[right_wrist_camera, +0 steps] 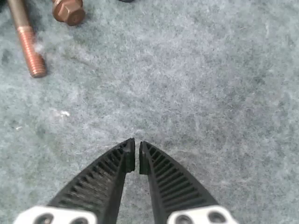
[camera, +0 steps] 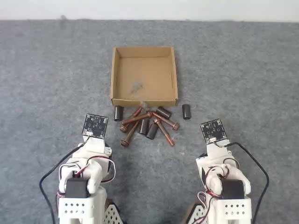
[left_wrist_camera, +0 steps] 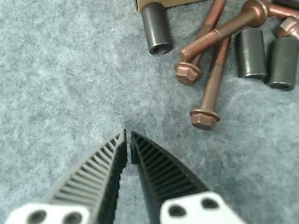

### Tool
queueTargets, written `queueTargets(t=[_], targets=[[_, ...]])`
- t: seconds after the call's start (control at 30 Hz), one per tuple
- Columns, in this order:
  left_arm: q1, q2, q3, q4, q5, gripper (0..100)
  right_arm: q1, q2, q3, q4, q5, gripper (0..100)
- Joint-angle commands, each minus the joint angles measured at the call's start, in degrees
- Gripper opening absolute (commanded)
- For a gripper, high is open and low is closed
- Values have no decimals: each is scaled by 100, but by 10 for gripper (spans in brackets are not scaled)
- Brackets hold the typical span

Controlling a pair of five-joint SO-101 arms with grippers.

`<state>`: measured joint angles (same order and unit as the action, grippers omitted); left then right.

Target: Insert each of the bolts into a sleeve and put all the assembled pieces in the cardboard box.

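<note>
Left gripper (left_wrist_camera: 128,136): ribbed black fingers are pressing flat together, clamping nothing, and are hanging over bare grey felt (camera: 247,70) with the tips aimed at the loose hardware, near it but not touching.

Right gripper (right_wrist_camera: 137,143): fingers are meeting at the tips with only a hairline slit between them, gripping nothing, and are hanging over bare felt, well short of one bolt's threaded end (right_wrist_camera: 32,51) and another's hex head (right_wrist_camera: 68,10).

Left arm (camera: 86,161): sitting at the near edge of the table, pointing toward the left end of the heap.

Right arm (camera: 219,170): sitting at the near edge on the other side, pointing toward the right end of the heap.

Bolts (camera: 137,117): copper-coloured, lying loose and crisscrossed between the two arms, just in front of the box's near wall; those in plain view are lying outside the sleeves. The closest to the left gripper (left_wrist_camera: 211,86) is lying with its flanged head toward the fingers.

Sleeves (camera: 144,126): five dark cylinders are lying on their sides. Two are resting side by side in the middle of the heap, one (camera: 164,112) by the box wall, one (camera: 118,113) at the heap's left end just beside the box corner, and one (camera: 187,111) alone on the right, apart from the rest.

Cardboard box (camera: 144,100): sitting open beyond the heap at the middle of the table, its brown floor showing a dark smudge.
</note>
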<state>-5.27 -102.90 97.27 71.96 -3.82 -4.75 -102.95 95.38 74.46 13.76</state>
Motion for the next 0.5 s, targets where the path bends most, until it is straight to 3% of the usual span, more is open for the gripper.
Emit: queueTargets(t=[0.0, 0.37, 0.47], targets=[[9, -97, -66, 18, 0, 12, 57, -101, 105, 31, -9, 7], [-26, -105, -145, -18, 0, 12, 84, -101, 105, 31, -9, 7], [-53, -105, -374, -369, 0, 12, 92, -110, 62, 31, -35, 9]])
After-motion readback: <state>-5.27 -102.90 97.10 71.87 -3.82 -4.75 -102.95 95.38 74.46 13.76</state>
